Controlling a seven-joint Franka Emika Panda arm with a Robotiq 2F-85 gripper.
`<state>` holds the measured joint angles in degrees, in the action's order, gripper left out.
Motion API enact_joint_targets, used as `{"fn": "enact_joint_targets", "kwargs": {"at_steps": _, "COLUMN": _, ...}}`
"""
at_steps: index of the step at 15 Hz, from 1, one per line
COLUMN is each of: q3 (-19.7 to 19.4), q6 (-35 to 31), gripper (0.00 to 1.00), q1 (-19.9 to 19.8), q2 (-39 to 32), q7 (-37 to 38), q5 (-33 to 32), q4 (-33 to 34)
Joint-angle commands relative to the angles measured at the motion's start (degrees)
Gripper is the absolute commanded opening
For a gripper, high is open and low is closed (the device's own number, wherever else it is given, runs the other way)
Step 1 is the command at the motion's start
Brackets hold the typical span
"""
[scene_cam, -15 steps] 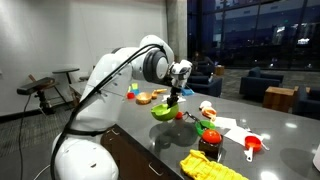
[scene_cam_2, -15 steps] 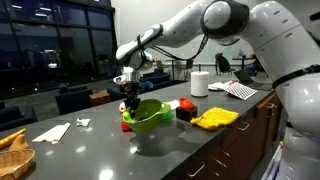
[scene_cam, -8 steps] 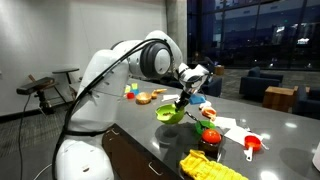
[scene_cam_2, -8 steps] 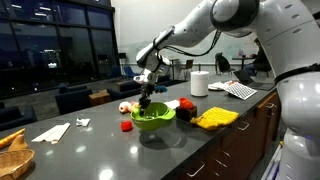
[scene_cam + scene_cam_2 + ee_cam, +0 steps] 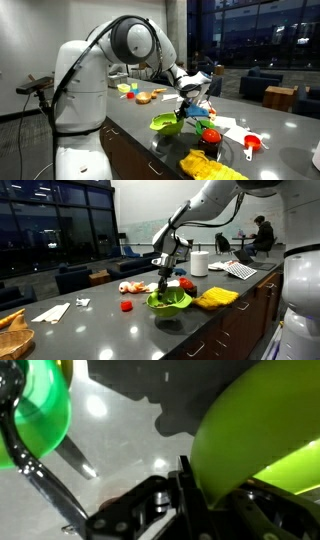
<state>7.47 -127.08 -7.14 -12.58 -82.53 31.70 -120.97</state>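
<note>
Room: lounge/office w/ tall dark windows (image 5: 50,230); armchairs are seen at the back.

Surface: long dark-grey countertop (image 5: 100,330), glossy, so lamps and things are mirrored in it.

Arm (image 5: 130,45): white, stretched out over the counter.

Green bowl (image 5: 170,300): lime-green, smooth plastic look, shallow, wide rim. It is held tilted and appears raised just clear of the counter, w/ its dark reflection directly below. In an exterior view the bowl (image 5: 167,123) hangs under the wrist, approx. mid-counter, beside a red item. In the wrist view its wall (image 5: 260,430) fills the right side.

Gripper (image 5: 163,280): clamped on the bowl rim from above. One dark finger (image 5: 192,490) is seen pressed against the bowl wall.

Yellow cloth (image 5: 215,298): crumpled, near the counter edge, just beside the bowl.

Paper roll (image 5: 199,263): white, upright, behind the bowl.

Printed sheet (image 5: 238,270): lies past the roll; marks too small to be read.

Red scoop (image 5: 253,146): lies flat, apart from the bowl.

Red cube (image 5: 126,306): small, lies on the counter near the bowl.
</note>
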Motion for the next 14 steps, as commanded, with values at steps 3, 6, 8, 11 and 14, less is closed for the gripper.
{"fn": "enact_joint_targets", "kwargs": {"at_steps": 3, "q3": -1.63, "q6": -6.94, "gripper": 0.03, "q1": 5.92, "q2": 18.01, "q7": 16.51, "q5": -9.28, "q4": -19.8}}
{"fn": "enact_joint_targets", "kwargs": {"at_steps": 6, "q3": -1.75, "q6": -13.04, "gripper": 0.03, "q1": 8.41, "q2": 24.13, "q7": 20.87, "q5": -11.46, "q4": -27.37}}
{"fn": "enact_joint_targets", "kwargs": {"at_steps": 8, "q3": -2.94, "q6": -17.73, "gripper": 0.03, "q1": 10.0, "q2": 27.19, "q7": 18.7, "q5": -10.39, "q4": -31.4}}
{"fn": "enact_joint_targets", "kwargs": {"at_steps": 11, "q3": -6.99, "q6": -22.92, "gripper": 0.03, "q1": 12.55, "q2": 28.5, "q7": 11.72, "q5": -8.04, "q4": -33.98}}
{"fn": "enact_joint_targets", "kwargs": {"at_steps": 14, "q3": -12.74, "q6": -26.2, "gripper": 0.03, "q1": 15.68, "q2": 26.54, "q7": 1.19, "q5": -1.4, "q4": -32.36}}
